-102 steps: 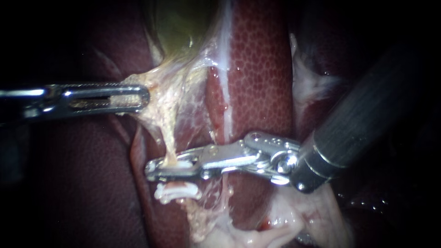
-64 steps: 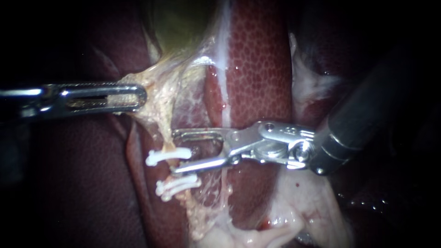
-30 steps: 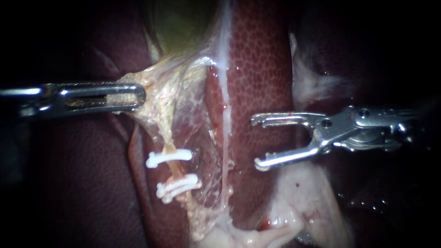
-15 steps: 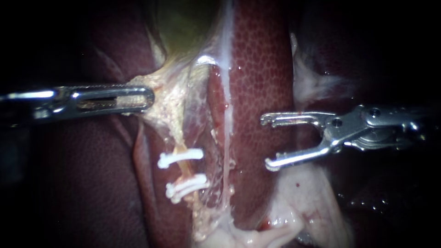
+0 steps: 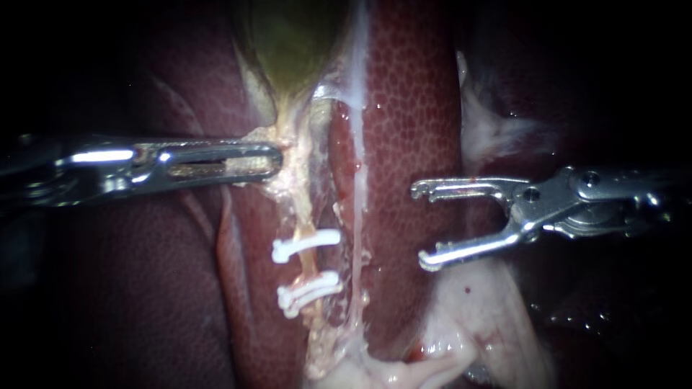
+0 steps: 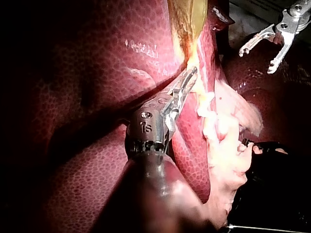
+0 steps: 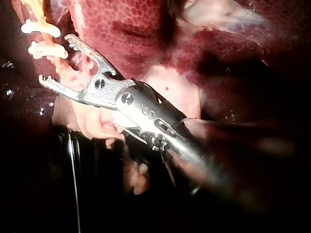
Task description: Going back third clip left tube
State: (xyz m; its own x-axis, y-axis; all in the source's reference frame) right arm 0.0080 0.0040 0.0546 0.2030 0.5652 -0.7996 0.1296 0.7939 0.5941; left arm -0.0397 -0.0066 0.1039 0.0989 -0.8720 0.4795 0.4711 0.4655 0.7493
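White plastic shows on the left tube [image 5: 311, 265]: an upper clip [image 5: 305, 246] and, just below it, a lower clip [image 5: 310, 292] that looks doubled, though I cannot tell whether it is one clip or two. Right of the left tube and well apart from it, my right instrument [image 5: 422, 225] hangs over the liver [image 5: 411, 108], its jaws spread wide with nothing between them. Left of the tube and above both clips, my left instrument [image 5: 272, 154] has its jaws clenched on the pale tissue [image 5: 292, 176] under the gallbladder [image 5: 288, 43], which seems to hold the tube taut.

I judge the step to be drawing the empty right instrument away from the left tube. That is best done straight along its own shaft, jaws apart and lifted a little so the lower hooked tip does not scrape the liver. The left grip should not slacken.

Open room lies right of the tube. The edges to mind are the thin whitish strand [image 5: 358, 216] just right of the tube and the fatty lobe [image 5: 476, 310] further right.
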